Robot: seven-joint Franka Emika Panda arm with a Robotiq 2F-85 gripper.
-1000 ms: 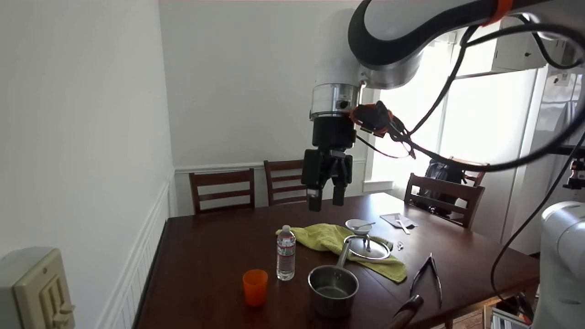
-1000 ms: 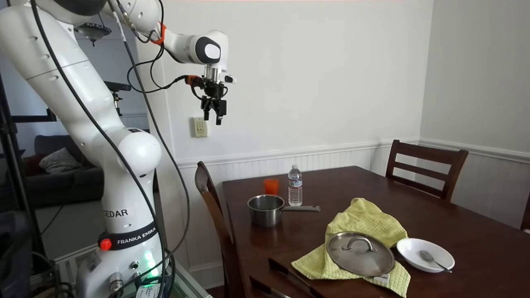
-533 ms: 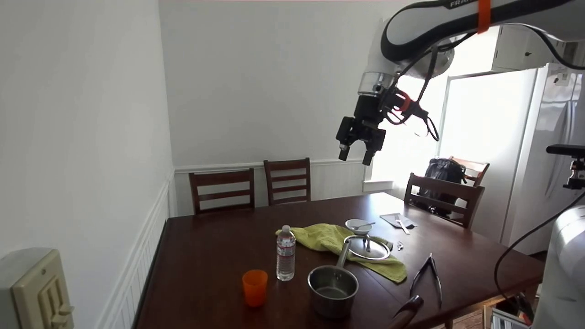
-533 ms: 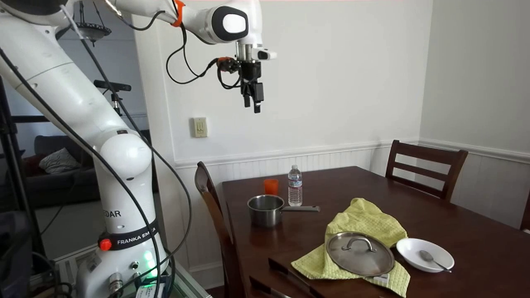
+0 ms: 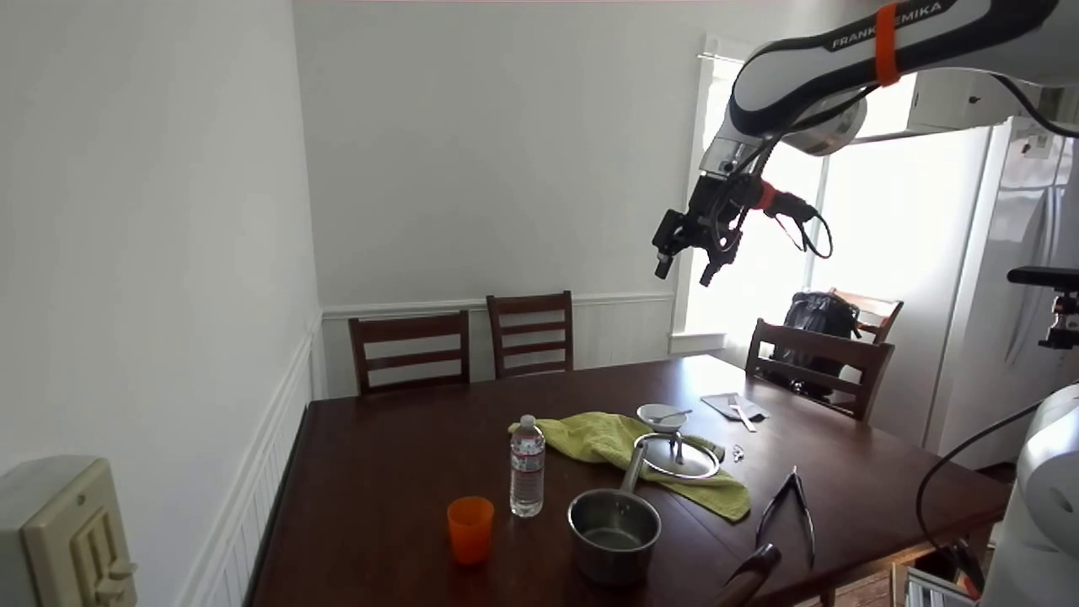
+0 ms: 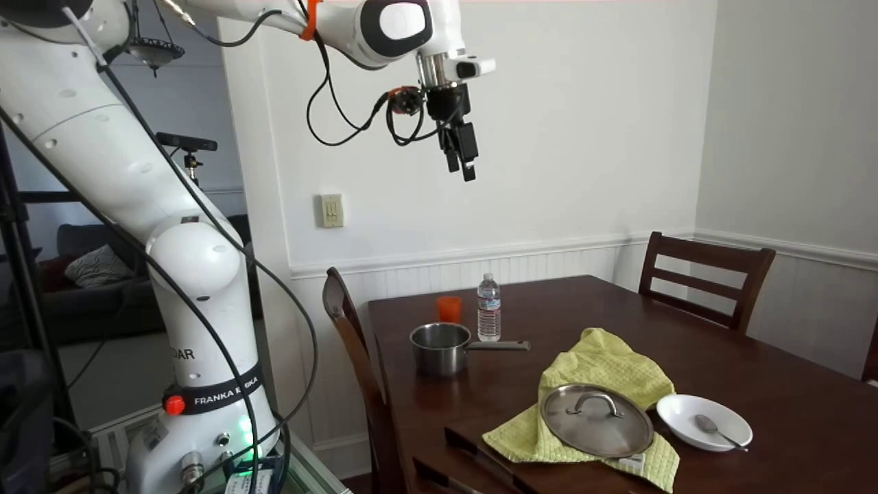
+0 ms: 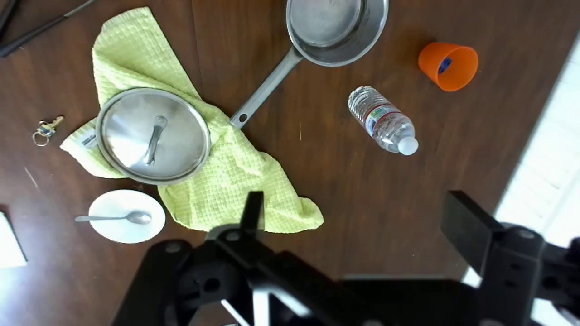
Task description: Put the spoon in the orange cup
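The metal spoon (image 6: 706, 424) lies in a shallow white dish (image 6: 673, 413), its handle over the rim. In the wrist view the spoon (image 7: 138, 218) and the dish (image 7: 122, 199) are at lower left. The orange cup (image 5: 470, 533) stands upright on the table; it is behind the pot in an exterior view (image 6: 449, 309) and at upper right in the wrist view (image 7: 449, 68). My gripper (image 5: 685, 272) is open and empty, high above the table and tilted. In the wrist view its fingers (image 7: 355, 199) are wide apart, with the dish left of them.
A clear water bottle (image 5: 527, 472) stands between the cup and the towel. A steel pot (image 6: 439, 360) stands near the cup. A pot lid (image 6: 597, 429) lies on a yellow-green towel (image 6: 610, 357) beside the dish. Tongs (image 5: 791, 497) and keys (image 7: 47, 130) lie nearby. Chairs stand around the table.
My arm has swung out over the table. The gripper has moved right and upward in both exterior views and has tilted. It stays open. The objects on the table have not moved.
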